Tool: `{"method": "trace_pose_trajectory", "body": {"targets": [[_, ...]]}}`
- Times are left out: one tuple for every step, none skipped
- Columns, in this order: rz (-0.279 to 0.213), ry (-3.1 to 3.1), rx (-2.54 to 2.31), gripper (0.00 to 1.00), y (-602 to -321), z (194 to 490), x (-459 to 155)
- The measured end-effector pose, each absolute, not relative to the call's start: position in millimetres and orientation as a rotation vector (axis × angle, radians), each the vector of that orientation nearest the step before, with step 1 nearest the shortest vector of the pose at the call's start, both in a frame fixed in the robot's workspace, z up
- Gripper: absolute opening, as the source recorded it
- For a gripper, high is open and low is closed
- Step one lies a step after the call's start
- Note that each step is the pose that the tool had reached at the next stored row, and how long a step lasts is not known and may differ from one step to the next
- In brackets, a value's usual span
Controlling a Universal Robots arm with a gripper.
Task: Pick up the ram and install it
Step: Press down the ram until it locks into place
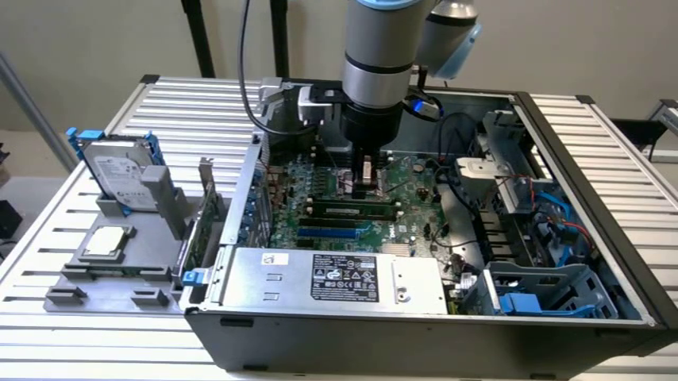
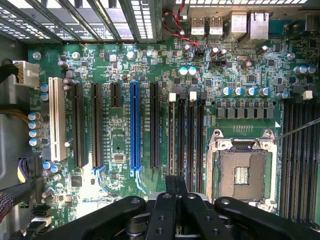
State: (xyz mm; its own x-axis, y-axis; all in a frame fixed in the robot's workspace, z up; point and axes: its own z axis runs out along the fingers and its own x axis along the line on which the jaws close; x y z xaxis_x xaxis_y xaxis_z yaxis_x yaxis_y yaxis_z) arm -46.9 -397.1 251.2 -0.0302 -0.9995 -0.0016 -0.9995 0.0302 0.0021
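The ram [image 1: 355, 210] is a narrow green stick with dark chips. It lies along the black memory slots [image 1: 350, 222] on the motherboard inside the open computer case [image 1: 424, 333]. My gripper [image 1: 366, 194] hangs straight down into the case, its tips just above the stick's middle; whether they touch it I cannot tell. In the wrist view the gripper [image 2: 176, 182] is shut, its two dark fingertips [image 2: 170, 186] pressed together with nothing showing between them. The memory slots [image 2: 185, 135] run straight ahead of the tips, beside the bare CPU socket [image 2: 240, 170].
A silver hard drive [image 1: 122, 171] and a processor chip [image 1: 106, 242] rest on a grey fixture at the exterior view's left, beside an upright green card [image 1: 206, 214]. The power supply [image 1: 317, 278] fills the case's near side. Cables [image 1: 466, 214] and a blue drive cage [image 1: 529, 302] crowd the right.
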Motion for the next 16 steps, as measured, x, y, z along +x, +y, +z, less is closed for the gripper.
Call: {"method": "trace_pose_trajectory", "body": {"targets": [[-0.004,-2.254,2.187,0.11,-397,251,-47],[0.0,-2.256,2.189,0.11,-397,250,-48],[0.002,-2.256,2.189,0.11,-396,248,-48],[0.002,-2.256,2.189,0.11,-396,246,-48],[0.002,-2.256,2.189,0.11,-395,245,-48],[0.003,-2.256,2.189,0.11,-395,243,-48],[0.003,-2.256,2.189,0.11,-395,241,-48],[0.003,-2.256,2.189,0.11,-394,239,-48],[0.004,-2.255,2.188,0.11,-394,237,-48],[0.004,-2.255,2.188,0.11,-393,236,-48],[0.005,-2.254,2.187,0.11,-393,234,-48],[0.007,-2.253,2.186,0.11,-393,233,-48],[0.008,-2.252,2.185,0.11,-393,232,-48],[0.01,-2.25,2.183,0.11,-392,231,-48],[0.011,-2.249,2.182,0.11,-392,230,-48],[0.013,-2.247,2.181,0.11,-392,229,-48]]}}
